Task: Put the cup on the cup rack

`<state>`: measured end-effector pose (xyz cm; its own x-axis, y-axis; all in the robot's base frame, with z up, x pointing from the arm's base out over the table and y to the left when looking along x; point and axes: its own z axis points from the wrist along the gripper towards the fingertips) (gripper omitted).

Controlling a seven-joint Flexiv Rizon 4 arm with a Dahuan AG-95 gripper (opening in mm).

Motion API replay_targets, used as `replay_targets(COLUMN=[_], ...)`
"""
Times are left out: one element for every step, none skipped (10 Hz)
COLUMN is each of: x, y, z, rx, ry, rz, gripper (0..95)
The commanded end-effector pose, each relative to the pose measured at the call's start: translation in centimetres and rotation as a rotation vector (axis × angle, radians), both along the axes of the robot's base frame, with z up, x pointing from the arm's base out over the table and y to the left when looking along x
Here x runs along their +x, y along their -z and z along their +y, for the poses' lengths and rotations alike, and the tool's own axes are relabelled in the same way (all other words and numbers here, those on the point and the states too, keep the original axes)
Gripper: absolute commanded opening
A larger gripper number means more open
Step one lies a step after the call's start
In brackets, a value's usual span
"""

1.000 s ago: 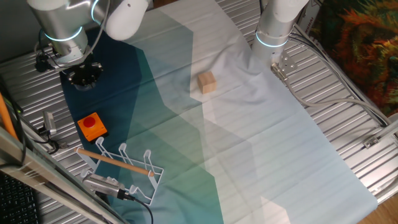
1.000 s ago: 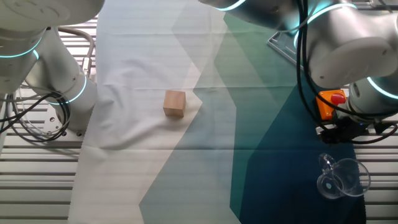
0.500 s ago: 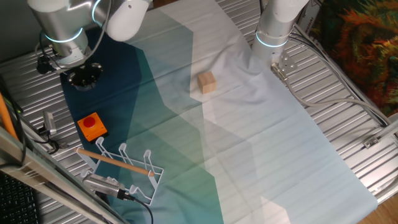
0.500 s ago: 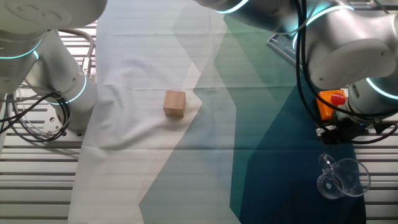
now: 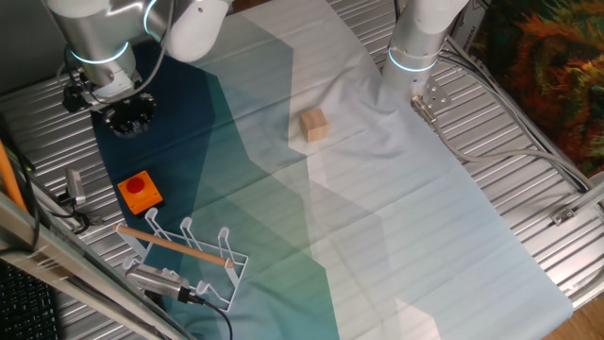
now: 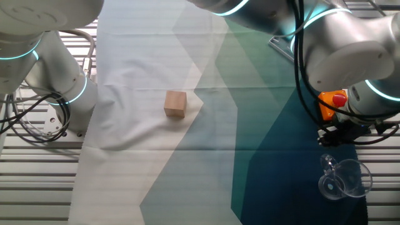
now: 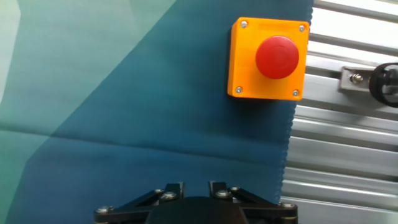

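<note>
The clear cup point(image 6: 342, 179) shows only in the other fixed view, on the dark blue cloth at the lower right, just in front of my gripper point(image 6: 340, 133); I cannot tell whether they touch. In one fixed view my gripper point(image 5: 127, 115) hangs over the cloth's far left, and the cup is hidden there. The white wire cup rack point(image 5: 189, 253) with its wooden rod stands at the near left edge, well away from the gripper. In the hand view the gripper's two black fingers show at the bottom edge, slightly apart.
An orange block with a red button point(image 5: 140, 192) point(image 6: 331, 104) point(image 7: 267, 58) lies between the gripper and the rack. A tan wooden cube point(image 5: 314, 125) point(image 6: 175, 104) sits mid-cloth. A second arm's base point(image 5: 415, 47) stands at the far edge. Ribbed metal surrounds the cloth.
The arm has shifted very slightly; the cup, rack and block have not moved.
</note>
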<state>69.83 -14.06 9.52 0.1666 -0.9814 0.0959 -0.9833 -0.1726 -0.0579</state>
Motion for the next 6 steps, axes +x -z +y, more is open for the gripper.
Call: replay_targets(x=[-0.02, 0.00, 0.06, 0.12, 0.13, 0.18], y=[0.10, 0.17, 0.44, 0.70, 0.77, 0.93], z=[-0.05, -0.07, -0.13, -0.21, -0.23, -0.33], rx=[-0.018, -0.023, -0.023, -0.028, -0.030, -0.036], ry=[-0.008, -0.012, -0.014, -0.017, -0.019, -0.018], rz=[-0.008, -0.010, -0.011, -0.010, -0.012, -0.011], gripper=[19.0, 19.0, 19.0, 19.0, 19.0, 19.0])
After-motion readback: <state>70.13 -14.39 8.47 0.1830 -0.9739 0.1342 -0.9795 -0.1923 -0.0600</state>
